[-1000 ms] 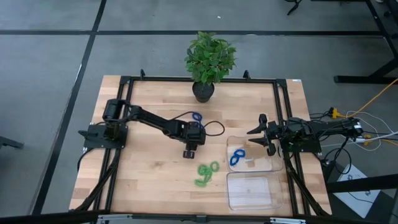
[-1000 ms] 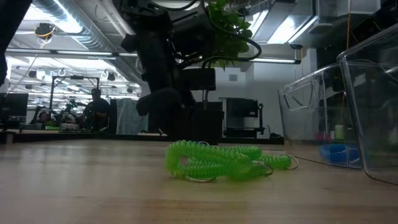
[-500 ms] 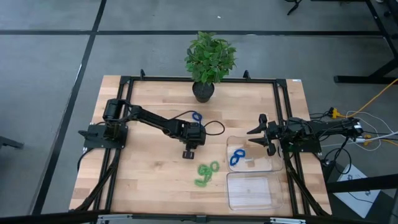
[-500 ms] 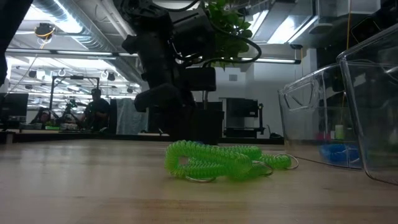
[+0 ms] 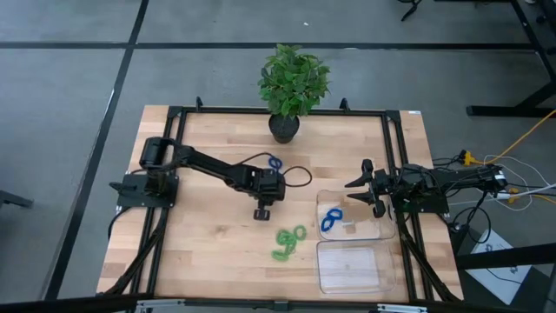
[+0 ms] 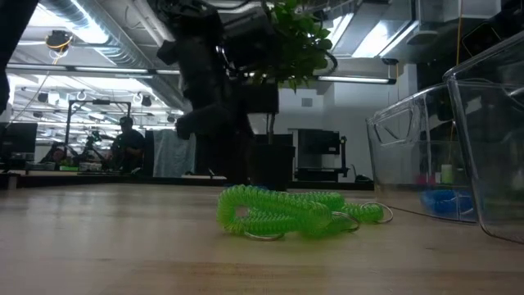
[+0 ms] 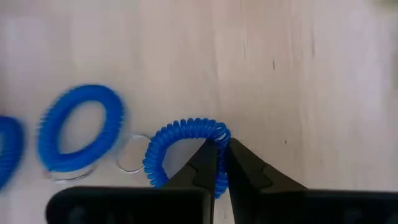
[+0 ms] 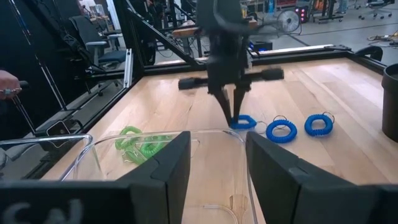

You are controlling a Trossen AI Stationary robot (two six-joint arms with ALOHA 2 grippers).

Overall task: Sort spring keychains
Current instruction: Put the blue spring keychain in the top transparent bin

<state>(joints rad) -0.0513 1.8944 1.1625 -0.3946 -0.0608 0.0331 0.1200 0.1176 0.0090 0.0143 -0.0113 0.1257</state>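
Three blue spring keychains lie in a row on the wood between the plant and the trays. My left gripper [image 7: 219, 155] points down at the row's near end, shut on the nearest one [image 7: 180, 146]. The other two [image 8: 281, 130] [image 8: 318, 124] lie flat beyond it. Green keychains [image 5: 289, 242] lie heaped on the table left of the clear trays. Two more blue keychains lie inside the farther tray [image 5: 373, 228]. My right gripper [image 8: 217, 186] waits open at the table's right, beside that tray. My left gripper pinches the nearest blue keychain's coil [image 7: 221, 134] between its two fingertips, at one point of the loop. The fingers [image 8: 234, 109] come from above, pointing down, across the coil. The rest of the loop [image 8: 245, 122] lies level by the table; whether it is clear, I cannot tell.
A potted plant [image 5: 293, 83] stands at the table's far edge. A second clear tray [image 5: 352, 265] sits nearer the front right. A black cable [image 5: 300, 178] loops beside the left arm. Bare wood lies at the left and front.
My left gripper has risen a little, over the blue keychains. The green heap and the trays have stayed put.
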